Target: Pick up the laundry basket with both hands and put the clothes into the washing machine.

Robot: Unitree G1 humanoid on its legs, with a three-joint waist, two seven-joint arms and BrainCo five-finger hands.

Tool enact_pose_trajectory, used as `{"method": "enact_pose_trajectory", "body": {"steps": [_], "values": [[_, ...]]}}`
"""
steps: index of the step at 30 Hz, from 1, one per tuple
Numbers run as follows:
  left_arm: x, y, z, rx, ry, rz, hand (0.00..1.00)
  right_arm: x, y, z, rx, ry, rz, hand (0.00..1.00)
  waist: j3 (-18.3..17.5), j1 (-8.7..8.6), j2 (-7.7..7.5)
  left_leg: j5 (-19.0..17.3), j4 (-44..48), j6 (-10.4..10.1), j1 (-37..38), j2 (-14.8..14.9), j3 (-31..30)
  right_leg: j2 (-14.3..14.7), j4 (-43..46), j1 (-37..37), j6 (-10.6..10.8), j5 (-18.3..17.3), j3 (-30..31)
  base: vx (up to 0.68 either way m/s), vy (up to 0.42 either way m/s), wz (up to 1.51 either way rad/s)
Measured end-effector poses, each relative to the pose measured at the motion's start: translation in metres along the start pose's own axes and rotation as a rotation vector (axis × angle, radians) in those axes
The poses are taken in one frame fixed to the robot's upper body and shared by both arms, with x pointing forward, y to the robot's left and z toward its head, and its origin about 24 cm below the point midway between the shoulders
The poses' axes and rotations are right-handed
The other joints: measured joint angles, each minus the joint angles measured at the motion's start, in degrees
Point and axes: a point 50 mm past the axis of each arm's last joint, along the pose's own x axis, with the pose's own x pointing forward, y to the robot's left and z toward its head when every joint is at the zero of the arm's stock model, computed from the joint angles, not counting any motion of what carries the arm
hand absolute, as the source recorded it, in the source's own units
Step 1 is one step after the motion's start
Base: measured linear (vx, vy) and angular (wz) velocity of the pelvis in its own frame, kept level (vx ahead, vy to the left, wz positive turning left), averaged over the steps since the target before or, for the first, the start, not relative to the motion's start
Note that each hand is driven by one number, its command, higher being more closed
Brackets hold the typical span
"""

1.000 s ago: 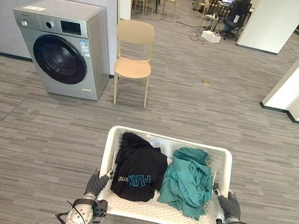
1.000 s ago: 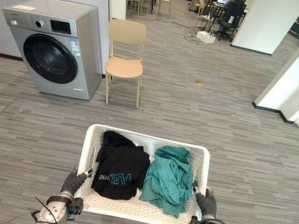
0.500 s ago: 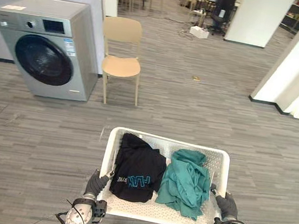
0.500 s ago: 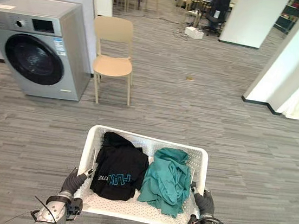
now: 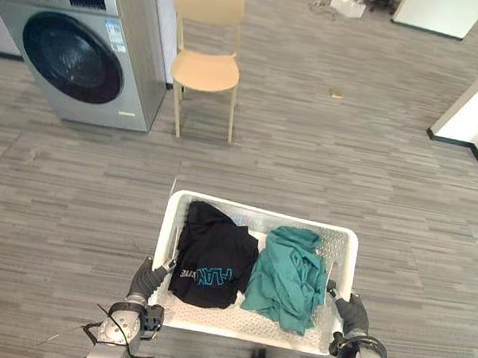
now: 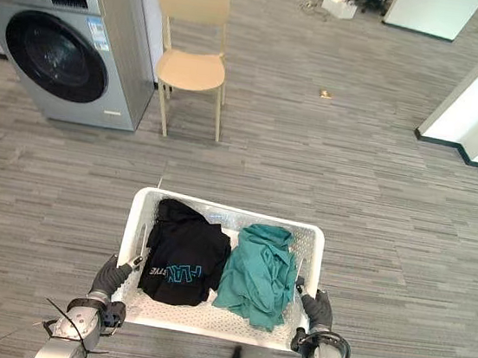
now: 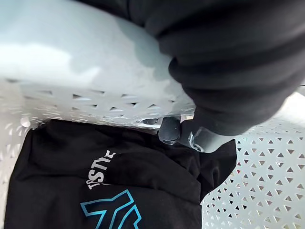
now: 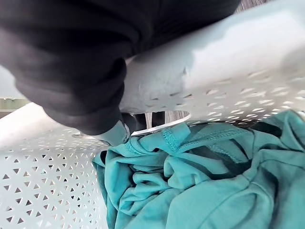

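The white laundry basket is held above the floor. The left hand has its fingers curled over the left rim, and the right hand has them curled over the right rim. Inside, a black garment lies on the left side and a teal garment on the right. The washing machine stands well apart, with a chair just beside it.

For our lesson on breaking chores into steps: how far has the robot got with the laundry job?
Done: the left hand and right hand grip the laundry basket by its sides. In hand: holding it up, with the washing machine ahead-left. Left: open its shut door, load the black garment and teal garment.
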Motion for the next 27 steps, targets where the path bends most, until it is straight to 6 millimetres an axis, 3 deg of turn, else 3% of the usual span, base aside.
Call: {"method": "enact_pose_trajectory", "body": {"steps": [1,2,3,4,6,7,9,10,11,12,14,15,16,18,19,20,21,22,23,25,27], "values": [[0.0,-0.004,-0.001,0.001,0.004,-0.014,1.0,-0.002,-0.004,-0.001,-0.002,0.004,-0.012,1.0,0.0,-1.06,-0.05,-1.8,0.5,-0.8,1.0,0.8,-2.7,0.4,-3.0,0.3,-0.6,4.5,0.5,0.48,-0.3,1.25],[-0.001,-0.008,-0.006,-0.003,0.024,-0.024,1.0,-0.006,-0.01,-0.005,-0.009,0.018,-0.024,1.0,-0.7,-1.73,1.29,-4.3,2.5,-1.8,2.2,3.5,-5.1,3.0,-0.4,1.5,-4.0,7.1,0.2,0.5,-0.314,1.24],[0.0,-0.011,-0.007,-0.015,0.03,-0.029,1.0,-0.008,-0.012,-0.006,-0.007,0.024,-0.033,1.0,-0.5,-2.07,3.1,-4.3,7.6,-2.3,1.5,4.6,-6.3,3.9,1.4,2.3,-4.8,3.9,-2.1,0.65,-0.376,1.22],[0.001,-0.013,-0.006,-0.023,0.031,-0.031,1.0,-0.008,-0.015,-0.002,-0.018,0.015,-0.036,1.0,0.4,-2.68,4.87,-1.6,23.0,-3.4,-4.3,5.6,-7.9,5.3,3.6,4.5,-6.8,1.1,-5.4,0.59,-0.308,0.74],[-0.002,-0.012,-0.009,-0.047,0.041,-0.012,1.0,-0.006,-0.012,0.004,-0.038,0.001,-0.012,1.0,2.1,0.71,6.59,12.7,45.8,-4.5,-11.1,7.3,-6.4,8.4,4.6,11.7,-10.3,-3.4,-4.6,0.69,-0.318,0.07],[-0.002,-0.014,-0.009,-0.054,0.037,-0.012,1.0,-0.002,-0.01,0.009,-0.04,-0.015,-0.006,1.0,2.6,1.9,7.0,12.2,53.0,-4.3,-13.8,7.5,-5.4,9.3,3.4,15.5,-11.1,-4.6,-4.1,0.65,-0.267,-0.12],[-0.002,-0.013,-0.001,-0.059,0.004,-0.01,1.0,0.004,-0.008,0.019,-0.039,-0.046,0.005,1.0,3.5,2.82,5.67,11.0,58.3,-3.1,-21.4,5.6,-1.7,8.7,-0.4,23.2,-11.4,-6.1,-2.0,0.54,-0.216,0.08],[-0.002,-0.013,0.0,-0.068,-0.004,-0.008,1.0,0.007,-0.007,0.023,-0.046,-0.059,0.012,1.0,3.6,3.5,5.49,10.4,56.6,-3.4,-23.4,4.9,-0.3,8.4,-1.6,24.9,-11.4,-6.1,-1.2,0.53,-0.183,-0.18],[-0.002,-0.012,0.004,-0.09,-0.021,0.004,1.0,0.013,-0.004,0.032,-0.059,-0.087,0.029,1.0,3.7,4.52,5.05,9.3,48.7,-4.4,-26.6,3.3,2.4,7.4,-4.2,28.0,-11.5,-6.1,0.2,0.5,-0.132,-0.43],[-0.001,-0.013,0.006,-0.11,-0.037,0.016,1.0,0.018,-0.002,0.041,-0.073,-0.113,0.042,1.0,3.6,5.49,4.96,9.2,35.0,-5.1,-28.0,1.7,4.2,6.2,-6.3,30.3,-11.1,-6.4,1.2,0.6,-0.125,-0.49],[-0.001,-0.013,0.009,-0.126,-0.057,0.027,1.0,0.022,0.001,0.049,-0.084,-0.137,0.058,1.0,3.3,5.42,5.52,12.6,10.8,-8.4,-28.1,0.3,5.8,5.4,-8.8,33.7,-9.6,-7.6,2.5,0.65,-0.057,-0.35],[-0.003,-0.014,0.01,-0.142,-0.06,0.033,1.0,0.023,0.0,0.051,-0.09,-0.143,0.059,1.0,2.5,5.48,6.72,16.1,-1.4,-9.4,-27.6,0.3,6.0,5.9,-9.5,35.7,-7.0,-9.1,3.1,0.57,0.013,-0.34],[-0.004,-0.015,0.008,-0.144,-0.056,0.034,1.0,0.022,-0.001,0.05,-0.094,-0.141,0.058,1.0,2.2,5.43,7.14,17.2,-3.6,-8.9,-27.7,0.3,6.5,5.8,-9.2,36.7,-5.5,-10.4,3.6,0.6,0.075,-0.55],[-0.01,-0.014,-0.002,-0.145,-0.015,0.044,1.0,0.017,-0.004,0.039,-0.1,-0.104,0.047,1.0,0.4,5.14,5.98,27.9,1.5,-3.3,-26.0,-1.0,10.0,2.7,1.9,37.7,-1.2,-15.7,5.8,0.68,0.127,-0.47],[-0.009,-0.014,-0.003,-0.139,-0.011,0.038,1.0,0.015,-0.005,0.036,-0.096,-0.094,0.04,1.0,0.2,4.6,5.65,27.8,3.0,-3.4,-24.9,-1.5,10.3,1.6,8.4,36.3,-1.0,-15.8,5.9,0.74,0.104,-0.08],[-0.007,-0.013,-0.002,-0.113,-0.005,0.026,1.0,0.011,-0.006,0.029,-0.077,-0.074,0.026,1.0,0.1,3.9,2.34,25.2,3.8,-2.4,-22.2,-4.6,11.5,-1.5,22.3,31.6,1.2,-12.1,5.6,0.6,0.065,0.19],[-0.007,-0.012,-0.002,-0.099,-0.005,0.017,1.0,0.01,-0.007,0.026,-0.062,-0.066,0.015,1.0,0.1,3.25,1.17,24.0,3.6,-2.1,-20.6,-5.9,11.2,-2.4,28.5,29.5,0.9,-7.1,5.3,0.73,0.04,0.48],[-0.005,-0.012,0.0,-0.077,-0.006,0.004,1.0,0.008,-0.008,0.019,-0.035,-0.046,-0.004,1.0,0.1,1.88,-0.32,22.4,2.0,-1.6,-16.9,-7.4,10.0,-3.9,37.8,25.5,0.0,4.1,4.6,0.7,0.017,0.48],[-0.003,-0.012,0.001,-0.069,-0.004,0.003,1.0,0.007,-0.008,0.016,-0.034,-0.039,-0.004,1.0,0.3,1.88,-0.26,21.2,0.0,-1.5,-13.1,-7.6,9.1,-4.8,45.2,20.8,-2.6,1.9,3.6,0.67,0.017,0.34],[0.0,-0.013,0.004,-0.054,-0.011,-0.007,1.0,0.004,-0.009,0.016,-0.029,-0.043,-0.01,1.0,0.9,1.71,1.33,19.0,-3.1,-1.2,-6.7,-6.8,7.2,-4.6,48.4,15.6,-5.9,-3.3,1.3,0.57,0.029,0.23],[0.002,-0.016,0.008,-0.041,-0.024,-0.026,1.0,-0.002,-0.01,0.017,-0.009,-0.06,-0.028,1.0,1.2,1.51,2.79,15.9,-4.9,-0.5,-1.5,-5.1,4.9,-3.3,42.7,10.7,-5.8,-7.7,-0.2,0.53,-0.021,0.43]]}}
